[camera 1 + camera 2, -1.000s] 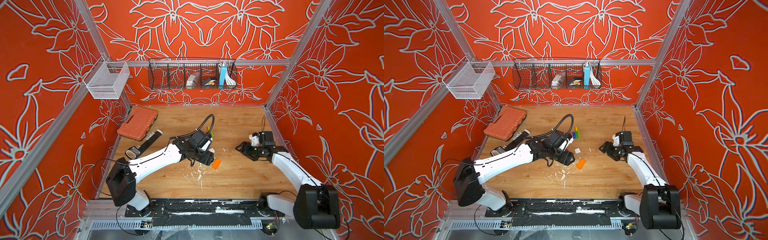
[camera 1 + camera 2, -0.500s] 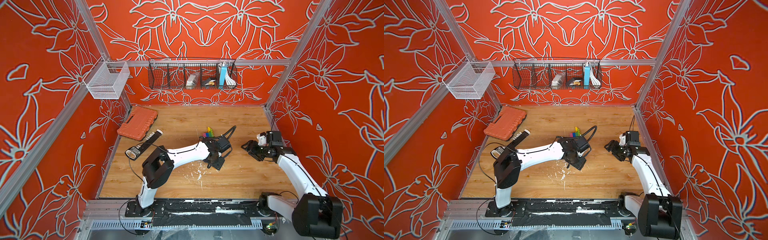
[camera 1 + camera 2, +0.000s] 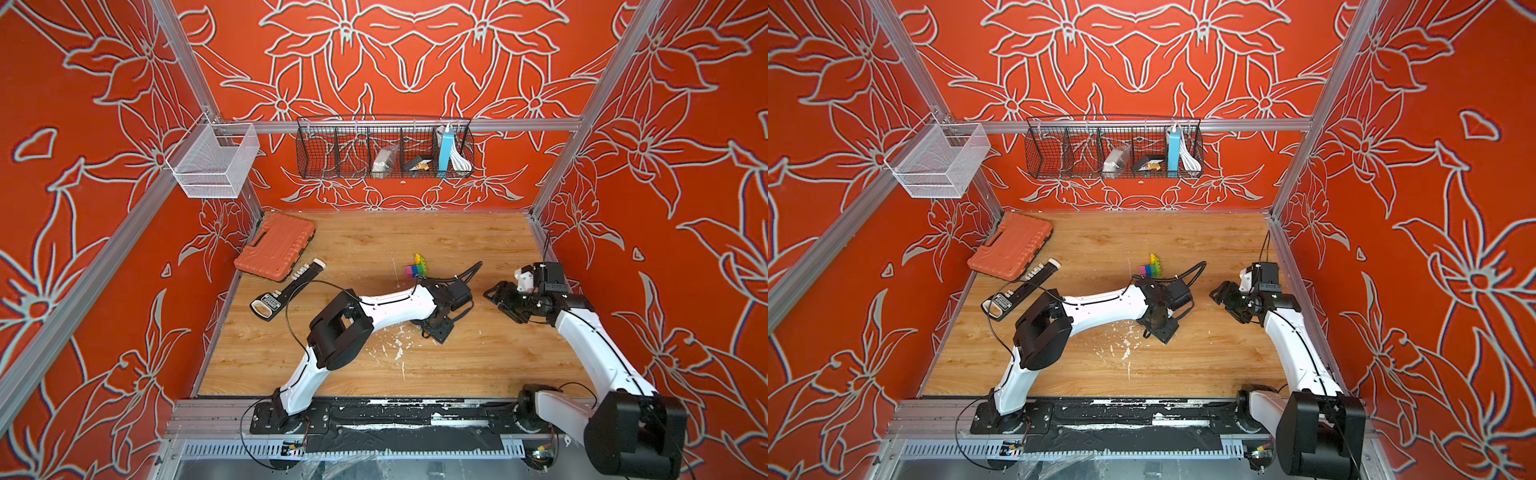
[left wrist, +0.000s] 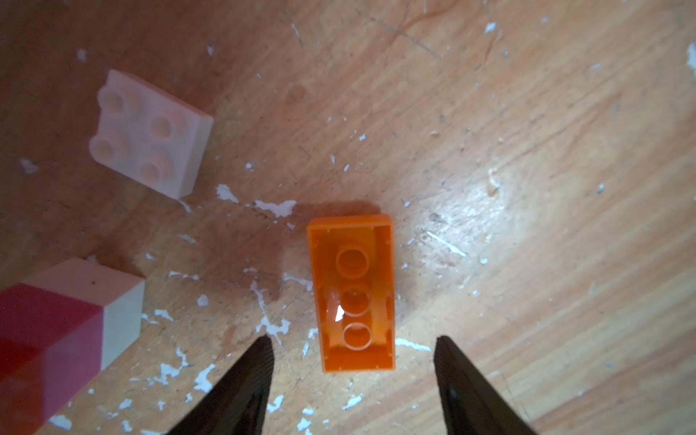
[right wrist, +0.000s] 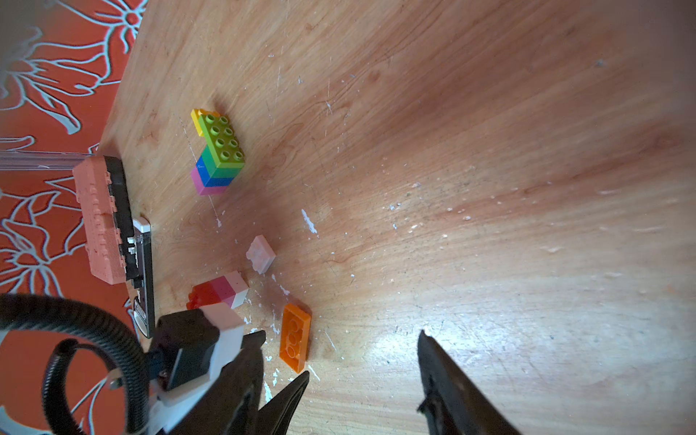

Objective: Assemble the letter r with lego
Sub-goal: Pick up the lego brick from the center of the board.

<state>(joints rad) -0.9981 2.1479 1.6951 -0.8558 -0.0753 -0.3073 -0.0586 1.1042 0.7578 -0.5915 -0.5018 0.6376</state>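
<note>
An orange lego brick [image 4: 352,293] lies studs-down on the wooden table. My left gripper [image 4: 352,341] hangs over its near end, open, one fingertip on each side and neither touching. In both top views that gripper [image 3: 436,332] hides the brick. A white two-by-two brick [image 4: 150,135] and a red, pink and white stack [image 4: 56,331] lie beside it. A lime, green, blue, pink and yellow stack [image 3: 417,268] stands further back. My right gripper [image 5: 341,335] is open and empty, off to the right [image 3: 492,293], facing the orange brick [image 5: 295,337].
An orange ribbed case [image 3: 276,245] sits at the back left with a black tool strip [image 3: 286,282] in front of it. White flecks [image 3: 399,353] litter the table's middle. A wire basket [image 3: 384,147] and a white mesh basket [image 3: 212,166] hang on the walls.
My left arm has swung right and its gripper now covers the orange brick, which showed beside it a second ago. My right gripper has drawn back slightly to the right.
</note>
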